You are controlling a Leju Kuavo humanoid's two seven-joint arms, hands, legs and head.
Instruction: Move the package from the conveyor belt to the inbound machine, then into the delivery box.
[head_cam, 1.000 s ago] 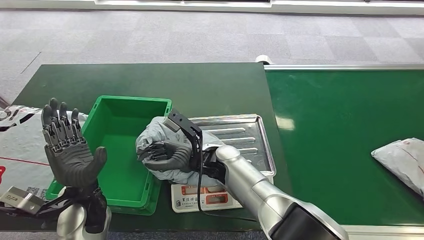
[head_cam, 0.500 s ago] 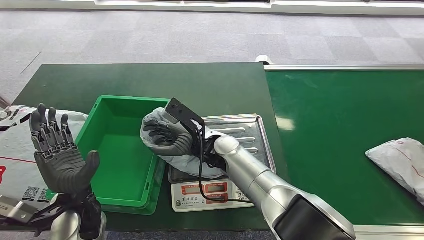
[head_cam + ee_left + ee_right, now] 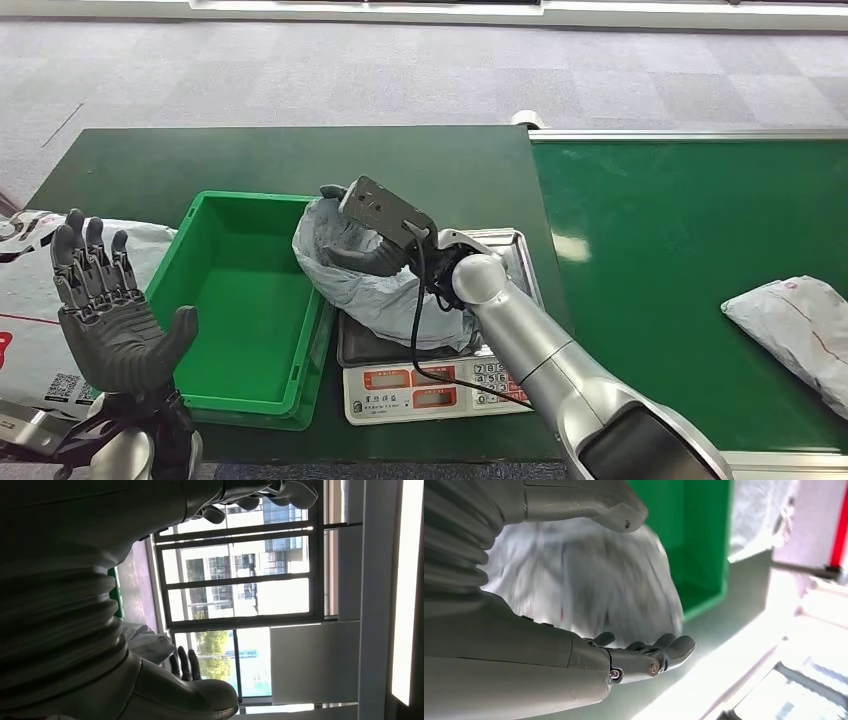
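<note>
Right robot hand: fingers opened and nearly straight around a grey plastic-wrapped package, letting it go; a dark camera block sits on the wrist above. In the right wrist view the thumb lies on one side of the crinkled package and the fingers, nearly straight, on the other.

Package: raised and tilted, its lower part over the metal tray of the weighing scale, its upper end leaning over the right wall of the green delivery box. Whether it touches the tray cannot be told.

Weighing scale: on the dark green surface, just right of the delivery box; keypad and red displays face the robot.

Left robot hand: held up, palm open, fingers spread, holding nothing, left of the delivery box.

Conveyor belt: bright green, right of the surface; a second grey package lies on it near the right edge.

Printed sheet: left of the box, behind the left robot hand.
</note>
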